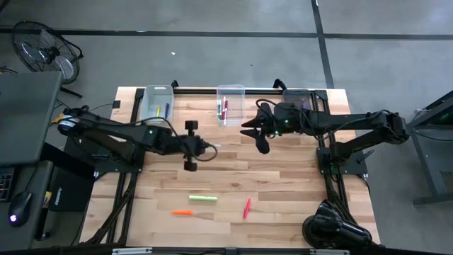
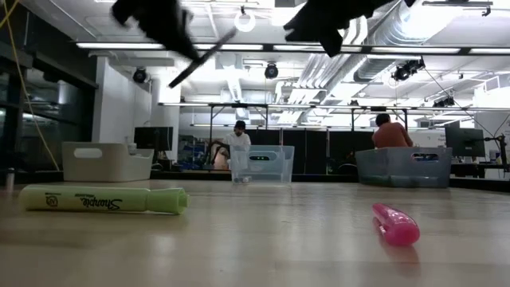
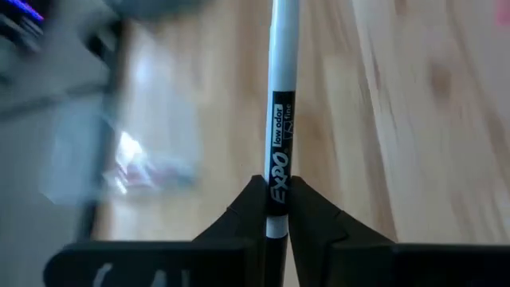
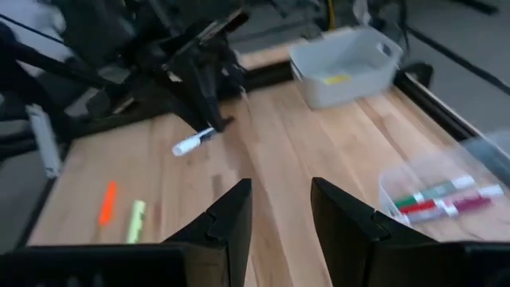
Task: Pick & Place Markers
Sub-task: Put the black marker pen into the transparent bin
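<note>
Left fingers [image 3: 275, 209] pinch black-and-white marker [image 3: 280, 119] above table.

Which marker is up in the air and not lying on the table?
The black-and-white Expo marker, pinched in the left tool. The light green, orange and red markers lie loose on the table.

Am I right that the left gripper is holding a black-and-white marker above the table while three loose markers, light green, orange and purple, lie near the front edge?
Not quite: the third loose marker is red-pink, not purple, as the high view shows. The rest holds: the left gripper is shut on the black-and-white marker above the table, and the light green marker and orange marker lie near the front edge.
</note>
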`<act>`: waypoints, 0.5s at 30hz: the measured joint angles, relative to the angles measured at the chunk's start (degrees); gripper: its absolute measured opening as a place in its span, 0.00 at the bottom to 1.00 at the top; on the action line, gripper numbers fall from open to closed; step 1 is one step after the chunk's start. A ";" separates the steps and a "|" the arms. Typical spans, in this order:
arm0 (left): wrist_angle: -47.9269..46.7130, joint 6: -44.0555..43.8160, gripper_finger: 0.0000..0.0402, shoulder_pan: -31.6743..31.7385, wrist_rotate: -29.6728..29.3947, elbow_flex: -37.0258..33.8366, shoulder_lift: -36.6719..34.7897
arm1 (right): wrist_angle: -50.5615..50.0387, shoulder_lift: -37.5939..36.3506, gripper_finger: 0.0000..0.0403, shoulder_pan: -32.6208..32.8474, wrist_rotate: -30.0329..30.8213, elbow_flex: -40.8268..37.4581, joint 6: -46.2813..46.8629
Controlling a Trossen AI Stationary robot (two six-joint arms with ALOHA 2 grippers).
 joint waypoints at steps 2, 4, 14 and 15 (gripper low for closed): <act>1.70 1.55 0.07 0.25 -2.07 2.38 -0.13 | 2.37 0.00 0.29 0.00 -1.43 0.00 -0.74; 4.25 3.09 0.06 1.18 -2.79 4.37 -0.03 | 4.07 0.00 0.29 0.00 -2.38 0.00 -1.18; 10.99 4.81 0.06 8.15 2.09 11.14 -0.08 | 14.69 0.00 0.29 1.62 -2.82 0.00 -8.51; 11.77 4.81 0.06 8.67 3.31 11.27 -0.09 | 15.82 0.00 0.29 1.95 -2.08 0.00 -9.49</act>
